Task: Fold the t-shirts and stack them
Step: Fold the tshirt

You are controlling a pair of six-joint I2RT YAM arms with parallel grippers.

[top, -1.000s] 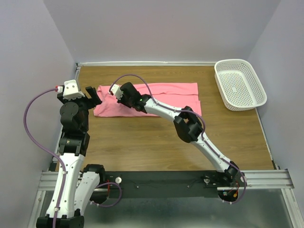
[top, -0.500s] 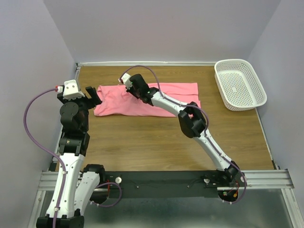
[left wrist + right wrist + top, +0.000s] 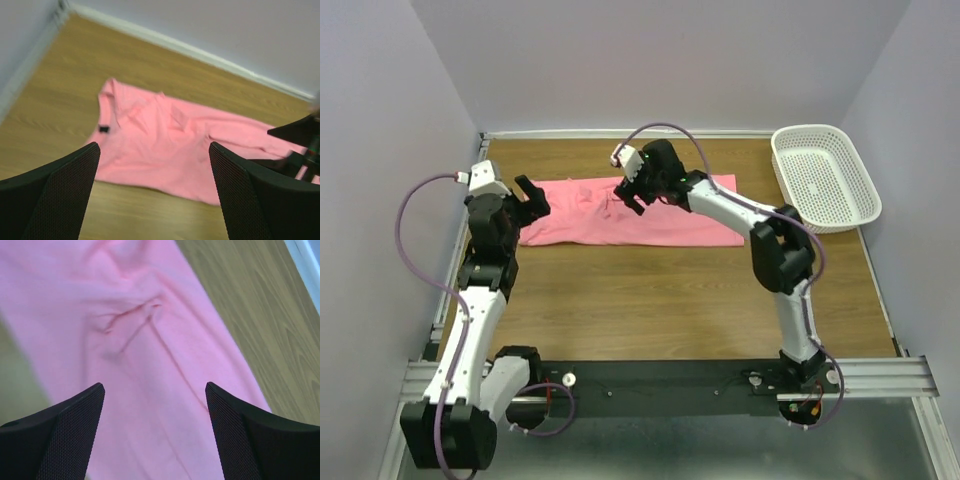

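Left pincer (image 3: 533, 196), right pincer (image 3: 629, 196) both gaping, holding nothing; t-shirt (image 3: 665, 222) looking soft, light; pinching edge corners seeming best.

No writing, brand or number can be read in any view.
The only label in sight is a small dark tag (image 3: 103, 129) on the salmon-pink t-shirt (image 3: 165, 150). It lies just ahead of the left gripper (image 3: 154, 149), near the finger on the left of the wrist view. It is too small and blurred to show any letters.
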